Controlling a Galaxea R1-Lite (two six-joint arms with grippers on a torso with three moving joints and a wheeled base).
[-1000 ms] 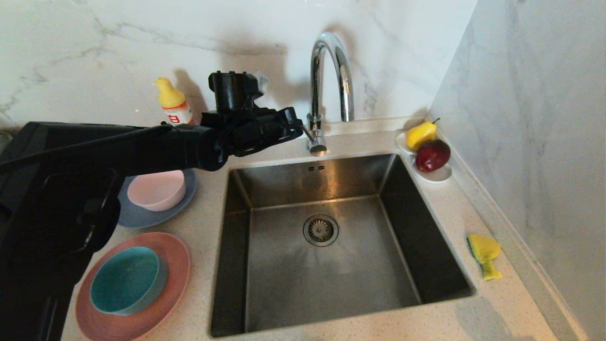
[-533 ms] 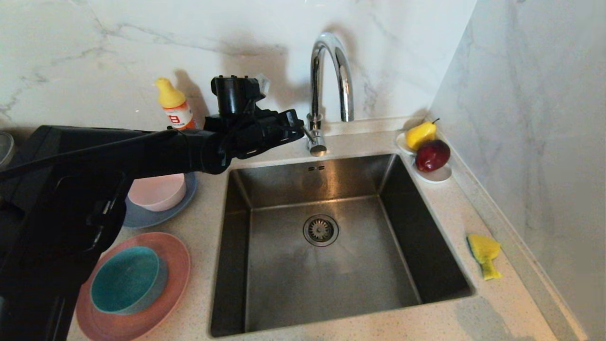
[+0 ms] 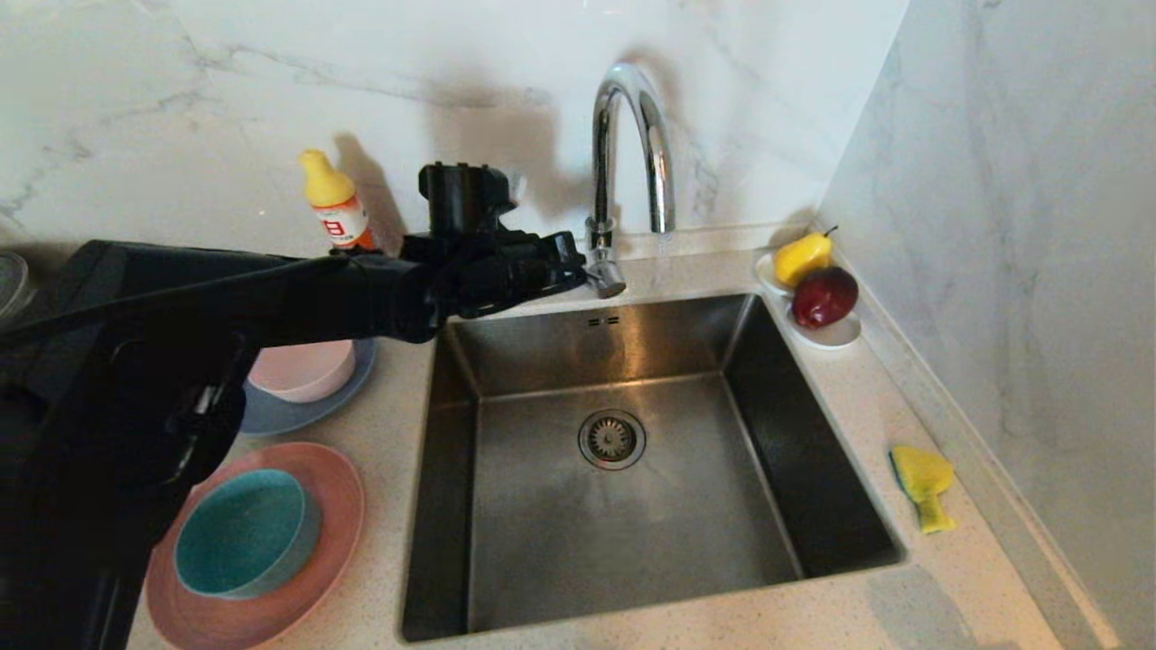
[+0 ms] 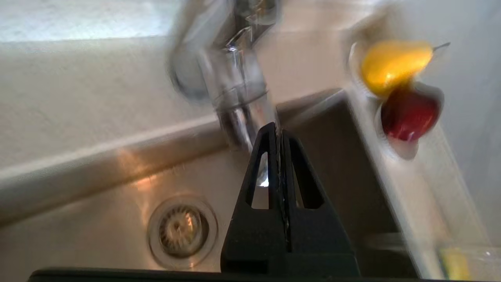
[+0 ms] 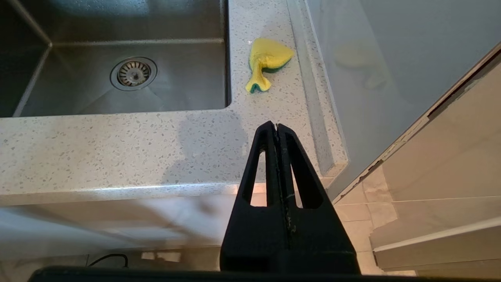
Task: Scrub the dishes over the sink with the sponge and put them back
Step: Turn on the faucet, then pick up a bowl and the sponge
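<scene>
Lying untouched on the speckled counter (image 3: 903,578), right of the steel sink (image 3: 623,506), the yellow sponge (image 3: 924,486) sits crumpled near the marble wall. The dishes wait left of the basin: a pale pink bowl (image 3: 307,370) on a blue-grey plate (image 3: 298,411), and a teal bowl (image 3: 242,531) on a salmon-pink plate (image 3: 271,605). The left gripper (image 4: 277,131), fingers pressed together and holding nothing, reaches to the chrome faucet's (image 3: 632,135) handle (image 3: 607,275); it seems to be turning on water, with a faint trickle just starting below the spout. The right gripper (image 5: 276,127), also closed and empty, hangs off the counter's front edge. Next, it must open over the sponge.
</scene>
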